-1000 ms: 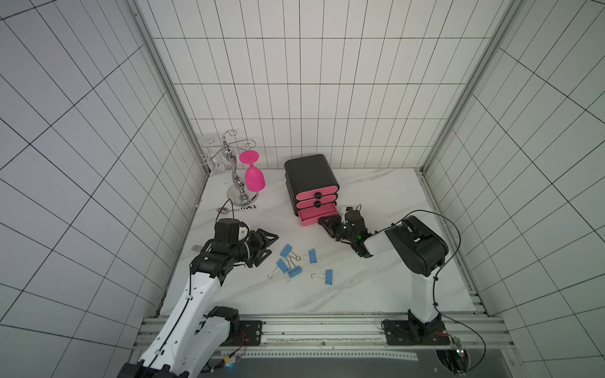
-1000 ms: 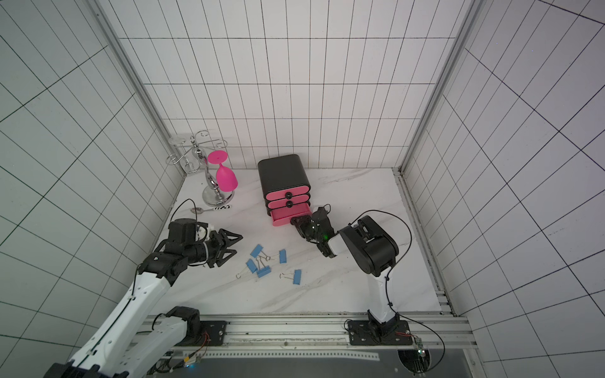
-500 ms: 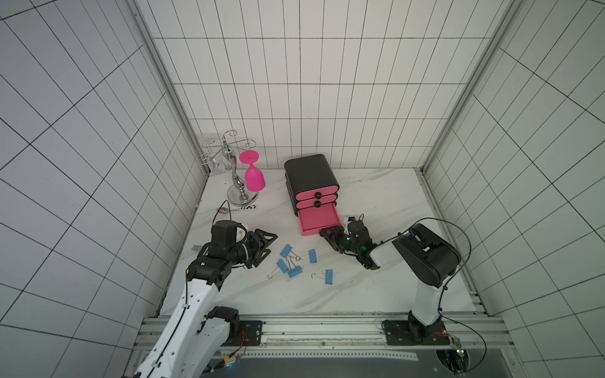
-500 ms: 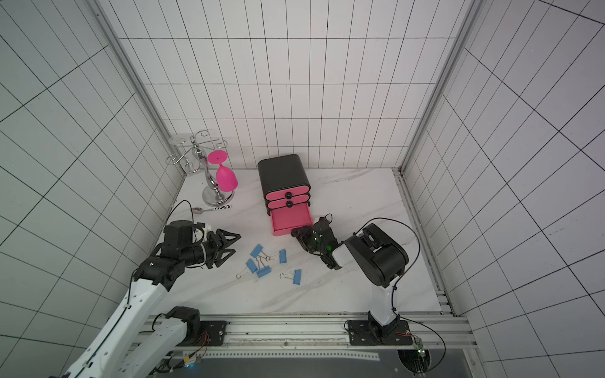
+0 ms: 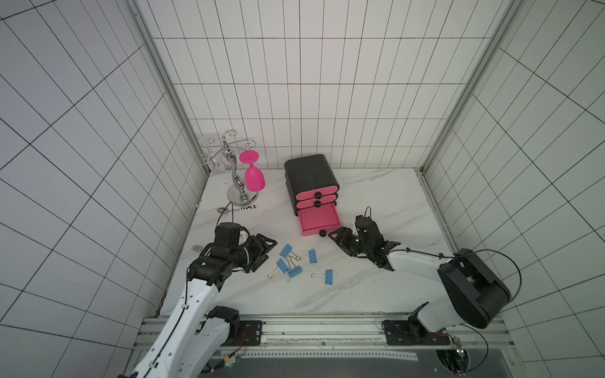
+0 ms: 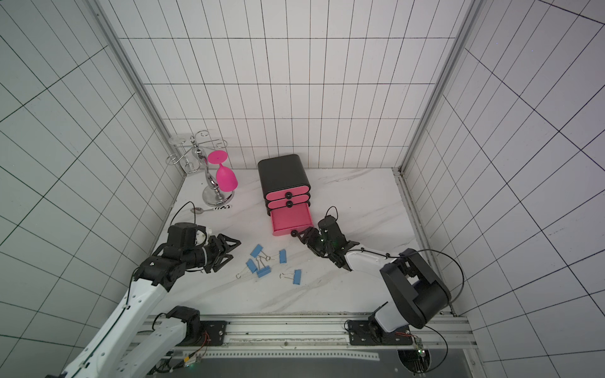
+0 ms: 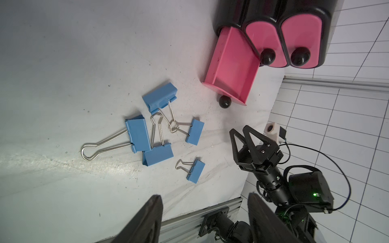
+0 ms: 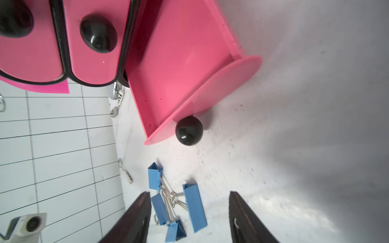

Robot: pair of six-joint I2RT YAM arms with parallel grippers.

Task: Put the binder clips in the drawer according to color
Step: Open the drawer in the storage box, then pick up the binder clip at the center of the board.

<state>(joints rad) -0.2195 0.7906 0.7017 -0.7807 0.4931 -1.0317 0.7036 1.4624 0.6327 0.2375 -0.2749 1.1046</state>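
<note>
marble tabletop (image 5: 376, 196) bears five blue binder clips (image 5: 295, 272), the drawer (image 5: 309, 170), a goblet stand (image 5: 241, 197).

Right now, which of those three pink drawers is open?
The bottom drawer: it sticks out of the black chest with its tray showing, while the middle drawer and top drawer sit flush, shut.

Top views overhead, wrist views low, close, sharing the drawer (image 7: 231, 63)
</note>
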